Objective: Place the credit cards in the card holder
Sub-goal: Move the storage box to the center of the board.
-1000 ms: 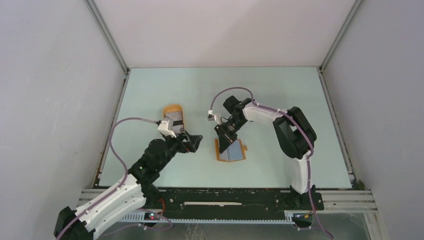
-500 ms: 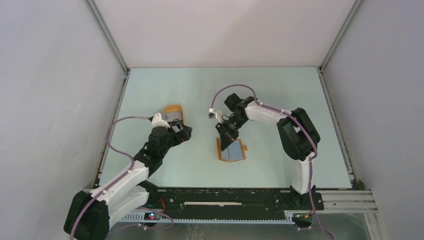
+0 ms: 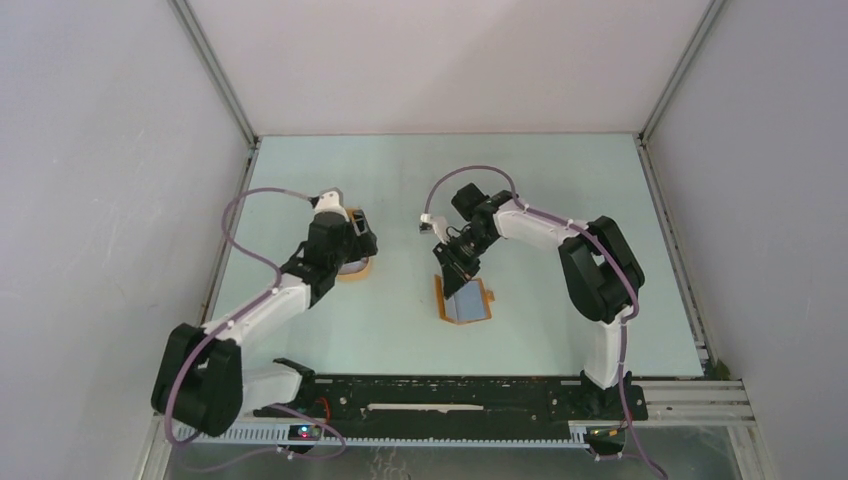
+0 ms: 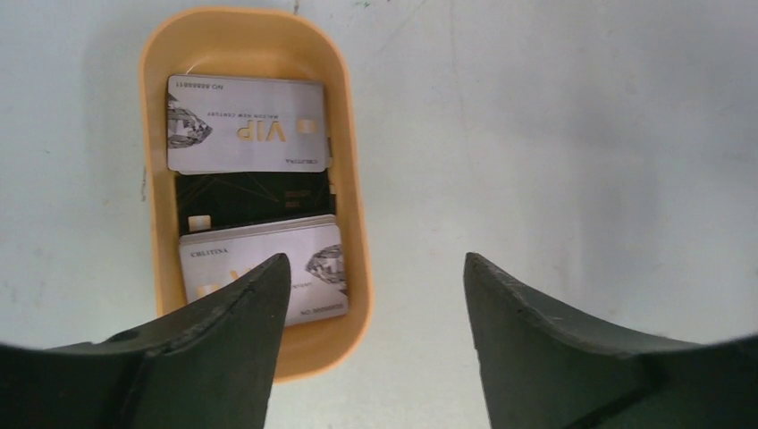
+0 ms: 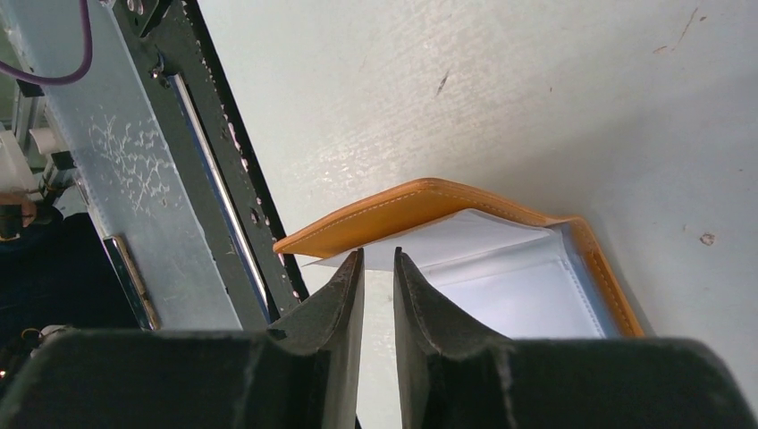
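The credit cards lie in an oval orange tray: a pale VIP card at its far end, a black card under it, and a pale card at the near end. My left gripper hangs open above the tray's near right rim, empty. From above, this gripper covers most of the tray. The card holder, an orange wallet with blue-grey lining, lies open, one flap lifted. My right gripper stands at that flap's edge, jaws a narrow gap apart, nothing between them. The wallet sits mid-table.
A black rail and metal frame run along the table's near edge, close to the wallet. Grey walls enclose the pale green table on three sides. Cables loop above both wrists.
My left arm moved forward and a little left, further over the tray, and its jaws narrowed a little. The right gripper stayed at the wallet's flap.
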### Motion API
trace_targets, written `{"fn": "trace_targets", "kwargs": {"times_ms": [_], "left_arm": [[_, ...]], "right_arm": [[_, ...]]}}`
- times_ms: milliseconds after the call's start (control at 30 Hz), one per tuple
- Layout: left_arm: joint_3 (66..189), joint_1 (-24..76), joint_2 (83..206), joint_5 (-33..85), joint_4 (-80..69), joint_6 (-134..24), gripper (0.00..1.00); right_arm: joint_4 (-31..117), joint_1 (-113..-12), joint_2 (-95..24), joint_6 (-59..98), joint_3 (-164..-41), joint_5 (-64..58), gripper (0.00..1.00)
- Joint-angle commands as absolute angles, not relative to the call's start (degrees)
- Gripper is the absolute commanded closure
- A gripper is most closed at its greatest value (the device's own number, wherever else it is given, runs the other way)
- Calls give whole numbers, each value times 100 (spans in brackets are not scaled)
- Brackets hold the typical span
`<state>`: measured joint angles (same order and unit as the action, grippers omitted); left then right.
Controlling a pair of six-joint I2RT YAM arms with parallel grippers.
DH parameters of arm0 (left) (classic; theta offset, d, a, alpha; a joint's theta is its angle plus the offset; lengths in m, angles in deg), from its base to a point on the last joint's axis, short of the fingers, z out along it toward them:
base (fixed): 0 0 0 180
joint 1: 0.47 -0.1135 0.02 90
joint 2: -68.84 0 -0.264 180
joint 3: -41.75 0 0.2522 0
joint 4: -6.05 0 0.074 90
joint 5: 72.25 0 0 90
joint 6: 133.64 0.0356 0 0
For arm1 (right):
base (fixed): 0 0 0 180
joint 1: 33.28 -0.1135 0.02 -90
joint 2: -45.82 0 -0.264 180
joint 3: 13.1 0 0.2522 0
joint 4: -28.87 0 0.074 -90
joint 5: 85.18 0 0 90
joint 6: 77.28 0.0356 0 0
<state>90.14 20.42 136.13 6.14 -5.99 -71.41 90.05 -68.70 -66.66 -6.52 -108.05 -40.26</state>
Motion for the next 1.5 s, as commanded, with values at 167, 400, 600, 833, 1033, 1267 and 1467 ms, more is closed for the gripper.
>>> {"fn": "trace_targets", "kwargs": {"times_ms": [167, 400, 600, 833, 1033, 1267, 1467], "left_arm": [[10254, 1848, 15044, 833, -1102, -6312, 39], [10869, 1825, 16006, 765, -1385, -6180, 52], [11033, 1825, 16317, 781, -1485, -6098, 60], [10943, 1825, 16270, 1195, -1497, -5919, 79], [10643, 1938, 15986, 1548, -1493, -5517, 93], [10104, 2419, 15424, 2024, -1388, -5139, 96], [9697, 3038, 15136, 2400, -1452, -5208, 94]], "right_arm": [[9071, -6800, -6284, -797, -11018, -4077, 74], [9097, -6735, -6242, -819, -11010, -4130, 74], [9132, -6653, -6207, -855, -11010, -4205, 74], [9154, -6590, -6112, -881, -11010, -4259, 74], [9189, -6522, -6042, -905, -11010, -4344, 74], [9211, -6414, -5936, -917, -11007, -4406, 74], [9219, -6234, -5852, -923, -10993, -4490, 74]]}}
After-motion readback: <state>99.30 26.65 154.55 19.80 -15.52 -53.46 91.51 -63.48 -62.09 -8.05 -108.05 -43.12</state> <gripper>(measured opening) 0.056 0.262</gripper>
